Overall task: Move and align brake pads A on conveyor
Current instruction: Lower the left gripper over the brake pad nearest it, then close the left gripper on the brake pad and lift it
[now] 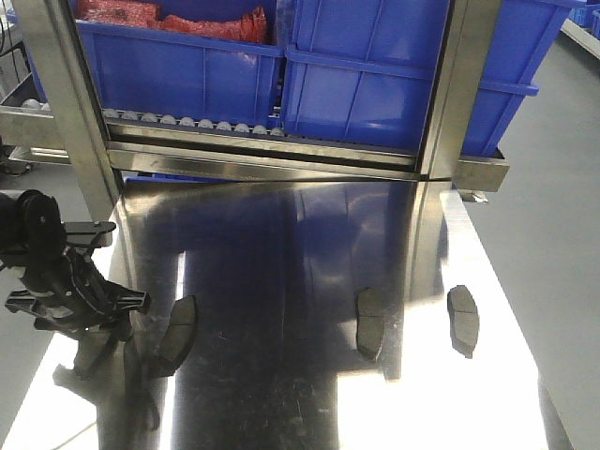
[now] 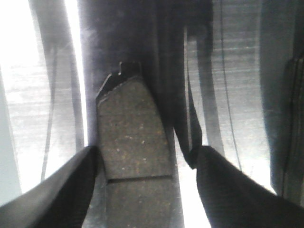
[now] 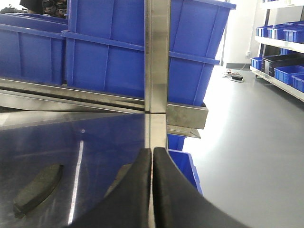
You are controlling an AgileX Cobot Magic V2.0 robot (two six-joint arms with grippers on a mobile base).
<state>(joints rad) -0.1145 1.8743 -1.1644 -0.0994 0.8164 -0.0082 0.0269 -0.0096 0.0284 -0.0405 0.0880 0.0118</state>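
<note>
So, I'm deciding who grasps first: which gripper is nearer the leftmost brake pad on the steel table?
Left. The left gripper has its open jaws either side of that pad. The right gripper, jaws shut, sits toward the table's other edge.

The front view looked down from above the near end of the steel counter [image 1: 281,403] toward the blue bins [image 1: 375,75] along the frame's top. The left wrist view hung very close over one brake pad [image 2: 133,133] on that counter. The right wrist view skimmed low across it, facing the same bins and upright post [image 3: 156,47]
</note>
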